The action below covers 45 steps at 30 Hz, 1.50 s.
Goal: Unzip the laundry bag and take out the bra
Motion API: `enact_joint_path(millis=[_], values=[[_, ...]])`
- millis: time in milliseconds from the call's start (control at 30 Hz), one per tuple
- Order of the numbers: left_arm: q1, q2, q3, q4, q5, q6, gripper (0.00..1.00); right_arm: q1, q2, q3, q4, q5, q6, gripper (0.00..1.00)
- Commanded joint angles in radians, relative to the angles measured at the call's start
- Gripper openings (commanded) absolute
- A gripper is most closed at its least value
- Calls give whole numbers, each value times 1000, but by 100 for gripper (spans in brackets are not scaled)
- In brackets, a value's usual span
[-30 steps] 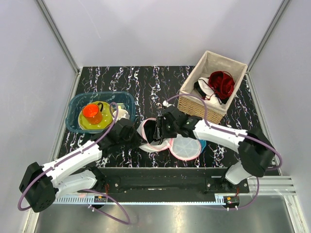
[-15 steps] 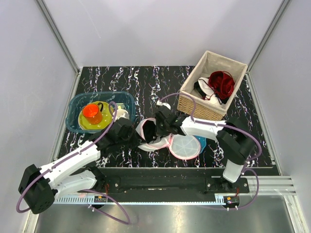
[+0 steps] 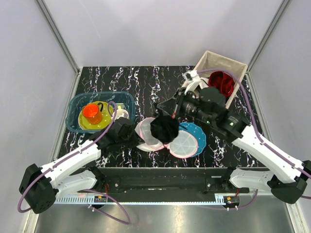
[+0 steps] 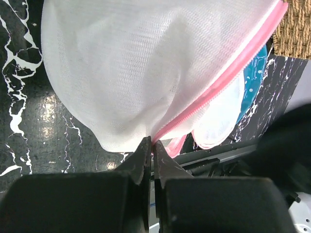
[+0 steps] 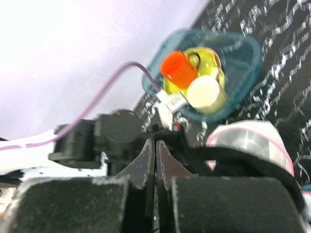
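The laundry bag (image 3: 147,134) lies unzipped on the table, its two white mesh discs edged in pink; the second disc (image 3: 184,143) rests on a blue plate. My left gripper (image 3: 135,136) is shut on the bag's pink zipper rim (image 4: 204,104), with the mesh (image 4: 141,73) bulging above its fingertips. My right gripper (image 3: 167,115) is raised over the bag, shut on the bra (image 3: 164,129), which hangs as a dark bunch just above the discs. In the right wrist view the bra (image 5: 171,135) is mostly black with a speck of red, and a black strap (image 5: 243,156) trails toward the bag (image 5: 255,141).
A wicker basket (image 3: 201,109) at the back right holds a red garment (image 3: 221,82). A blue tub (image 3: 75,109) on the left holds an orange cup (image 3: 92,113), a yellow plate and a white cup. The blue plate (image 3: 199,133) lies under the right disc.
My right gripper shut inside the bag, then rose and swung back, pulling the bra up out of the bag. The left gripper stayed on the rim.
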Motion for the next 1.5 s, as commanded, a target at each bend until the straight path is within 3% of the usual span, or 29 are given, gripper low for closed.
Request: enact_joint_path(millis=[0, 100, 300, 433, 600, 767, 833, 867, 900, 967, 1033, 1133, 1300, 1333, 1367, 1400, 1467], values=[[7, 5, 9, 43, -11, 13, 0, -71, -40, 141, -39, -25, -56, 0], [7, 18, 10, 54, -11, 22, 0, -213, -45, 248, -46, -88, -60, 0], [7, 69, 87, 65, 17, 49, 0, -393, 52, 535, -140, -19, -181, 0], [7, 126, 187, 40, 6, 94, 0, -617, 138, 673, -147, -62, -171, 0], [18, 216, 383, -10, -3, 181, 0, -838, 277, 683, -167, -126, -106, 0], [60, 334, 575, -38, 19, 259, 0, -996, 369, 509, -151, -88, -74, 0], [81, 374, 688, -58, 16, 296, 0, -1010, 398, 437, -141, -104, -51, 28], [89, 411, 722, -81, 17, 307, 0, -1010, 400, 417, -137, -117, -53, 47], [98, 429, 794, -89, 14, 319, 0, -1010, 386, 381, -132, -135, -43, 75], [124, 489, 871, -124, -3, 348, 0, -1010, 347, 351, -129, -108, -42, 83], [126, 532, 999, -180, -122, 394, 0, -1010, 314, 311, -132, -91, -50, 88], [161, 607, 1119, -213, -210, 428, 0, -1010, 258, 276, -147, -117, -45, 89], [262, 707, 1222, -222, -233, 418, 0, -1008, 156, 195, -147, -173, -17, 90], [292, 742, 1231, -221, -221, 418, 42, -1008, 147, 186, -147, -186, -13, 90], [305, 756, 1242, -224, -209, 418, 74, -1008, 127, 169, -146, -215, -7, 90], [316, 768, 1244, -233, -190, 414, 90, -1008, 118, 160, -141, -230, 3, 90], [336, 790, 1239, -262, -130, 414, 99, -1007, 93, 140, -137, -262, 12, 90]])
